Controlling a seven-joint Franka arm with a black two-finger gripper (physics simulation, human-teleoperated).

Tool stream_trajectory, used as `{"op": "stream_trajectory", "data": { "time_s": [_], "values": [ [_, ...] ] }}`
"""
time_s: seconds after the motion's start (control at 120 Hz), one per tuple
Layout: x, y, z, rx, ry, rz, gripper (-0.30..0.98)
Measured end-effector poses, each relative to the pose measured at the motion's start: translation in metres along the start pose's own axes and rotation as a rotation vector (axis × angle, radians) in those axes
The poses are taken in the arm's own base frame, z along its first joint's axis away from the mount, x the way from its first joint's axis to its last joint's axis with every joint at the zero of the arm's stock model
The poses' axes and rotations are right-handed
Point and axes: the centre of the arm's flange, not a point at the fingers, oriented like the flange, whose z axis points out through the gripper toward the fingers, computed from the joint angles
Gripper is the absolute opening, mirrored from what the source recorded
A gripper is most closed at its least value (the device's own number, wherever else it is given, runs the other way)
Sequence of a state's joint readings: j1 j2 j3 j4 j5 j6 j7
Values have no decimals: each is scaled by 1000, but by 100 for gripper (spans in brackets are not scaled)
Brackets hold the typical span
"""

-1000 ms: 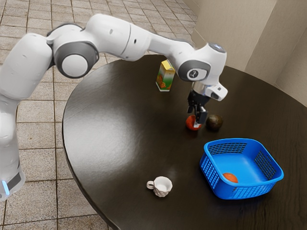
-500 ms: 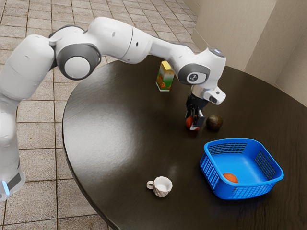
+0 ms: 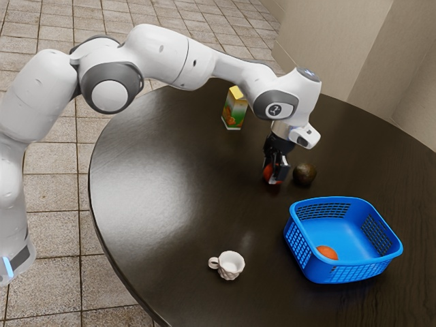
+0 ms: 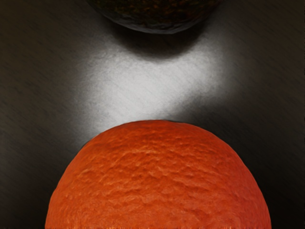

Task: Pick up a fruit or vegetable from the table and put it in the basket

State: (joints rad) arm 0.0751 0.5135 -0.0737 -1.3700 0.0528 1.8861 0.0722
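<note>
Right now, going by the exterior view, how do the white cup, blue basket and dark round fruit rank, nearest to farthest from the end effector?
1. Dark round fruit: just beside the end effector, on the exterior view's right.
2. Blue basket: lower in that view, toward its right.
3. White cup: low in that view, left of the basket.

On the table (image 3: 160,225)
Has one orange (image 3: 328,253) in the basket (image 3: 354,274), another orange (image 4: 157,181) beside a fruit (image 3: 304,175), carton (image 3: 235,111) behind, cup (image 3: 230,267) in front.
</note>
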Motion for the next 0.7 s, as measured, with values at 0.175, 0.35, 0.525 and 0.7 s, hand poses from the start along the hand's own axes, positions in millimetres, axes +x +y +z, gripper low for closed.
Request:
{"op": "stream_trajectory", "data": {
  "time_s": [0.175,0.35,0.525,0.7],
  "values": [
    [-2,-2,-15,6,17,-5,33],
    [-8,0,-58,13,56,-5,30],
    [-18,39,-133,8,136,43,31],
    [-26,128,-161,-27,153,158,29]
  ]
}}
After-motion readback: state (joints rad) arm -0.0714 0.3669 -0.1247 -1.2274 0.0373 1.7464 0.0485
